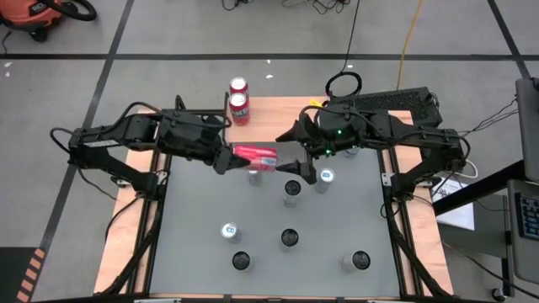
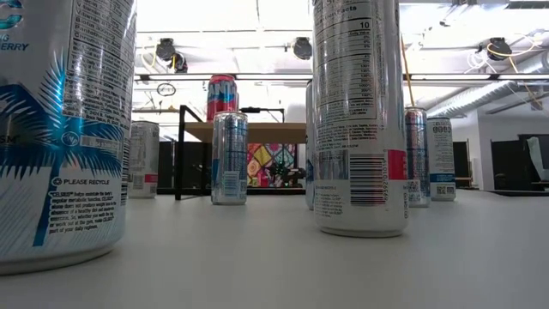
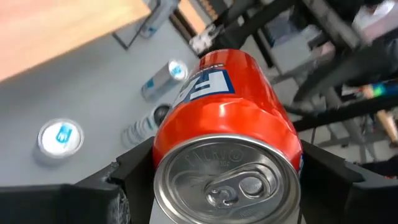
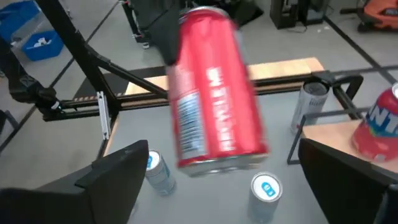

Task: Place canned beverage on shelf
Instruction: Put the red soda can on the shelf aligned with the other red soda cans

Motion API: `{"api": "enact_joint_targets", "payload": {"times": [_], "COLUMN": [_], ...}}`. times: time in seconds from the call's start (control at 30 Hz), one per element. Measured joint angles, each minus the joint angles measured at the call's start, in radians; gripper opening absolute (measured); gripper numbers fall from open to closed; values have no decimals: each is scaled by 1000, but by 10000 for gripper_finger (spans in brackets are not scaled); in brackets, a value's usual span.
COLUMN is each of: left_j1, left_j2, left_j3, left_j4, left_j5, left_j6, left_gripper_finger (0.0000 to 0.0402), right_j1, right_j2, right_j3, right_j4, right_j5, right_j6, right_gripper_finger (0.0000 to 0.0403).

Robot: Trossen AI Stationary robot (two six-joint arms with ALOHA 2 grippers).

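The left gripper (image 1: 226, 157) pinches a red can (image 1: 255, 156) and holds it on its side in the air above the far middle of the grey table (image 1: 194, 252), just short of the shelf (image 1: 278, 114). In the left wrist view the can's pull-tab end faces the camera with a dark finger on either flank. The right gripper (image 1: 296, 165) sits just beyond the can's other end, jaws spread wide and closed on nothing; its wrist view shows the can hanging between its open fingers, untouched. So this looks like a handover from left arm to right.

Two red cans (image 1: 239, 99) already stand on the wooden shelf top near its left end. Several slim silver cans (image 1: 290, 190) stand on the table below the grippers.

The risks: if the left jaws let go before the right ones have closed, the can drops onto the silver cans and scatters them. A grip near the can's end could let it pivot or slip. Set down carelessly, it could knock the two already shelved.
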Motion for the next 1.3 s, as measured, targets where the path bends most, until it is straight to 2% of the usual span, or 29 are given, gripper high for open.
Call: {"api": "enact_joint_targets", "payload": {"times": [0.23, 0.37, 1.0, 1.1, 1.3], "left_j1": [22, 22, 22, 22, 21], "left_j2": [0, 0, 0, 0, 0], "left_j3": [0, 0, 0, 0, 0], "left_j4": [103, 142, 205, 206, 208], "left_j5": [-14, -14, -11, -11, 5], "left_j6": [4, 6, 32, 33, 52], "left_gripper_finger": [283, 283, 289, 290, 292], "right_j1": [0, 0, 0, 0, -1], "right_j2": [0, 0, 0, 0, 0], "right_j3": [0, 0, 1, 1, 1], "right_j4": [5, 7, 144, 144, 142], "right_j5": [8, 54, 0, 0, -13], "right_j6": [-68, -76, -15, -13, -4], "right_gripper_finger": [395, 399, 391, 374, 299]}}
